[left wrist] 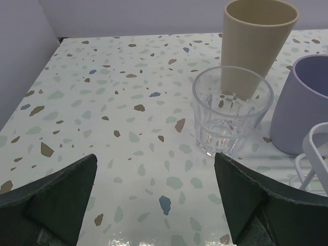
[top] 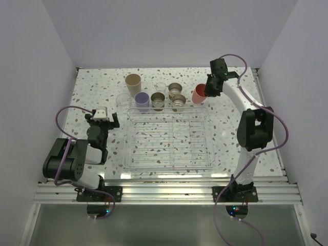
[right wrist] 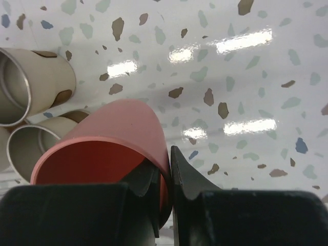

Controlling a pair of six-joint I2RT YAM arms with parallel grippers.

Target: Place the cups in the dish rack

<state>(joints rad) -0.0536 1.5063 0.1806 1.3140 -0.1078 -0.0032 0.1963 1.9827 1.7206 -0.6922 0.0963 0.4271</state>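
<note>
The coral-pink cup (top: 199, 94) sits just behind the dish rack's (top: 169, 160) far right corner. My right gripper (top: 209, 88) is shut on its rim, one finger inside and one outside, as the right wrist view (right wrist: 165, 169) shows on the cup (right wrist: 110, 136). Three steel cups (top: 175, 88) (top: 158, 100) (top: 179, 100), two clear cups (top: 123, 101) (top: 160, 87), the lavender cup (top: 142, 99) and the tall beige cup (top: 133, 81) stand behind the rack. My left gripper (top: 104, 119) is open and empty (left wrist: 156, 195), short of a clear cup (left wrist: 231, 110).
The rack holds no cups. In the left wrist view the beige cup (left wrist: 259, 36) stands behind the clear one, the lavender cup (left wrist: 302, 102) to its right, and the rack's corner (left wrist: 315, 154) at the right edge. Three steel cups (right wrist: 31, 87) (right wrist: 36, 143) lie left of the coral cup.
</note>
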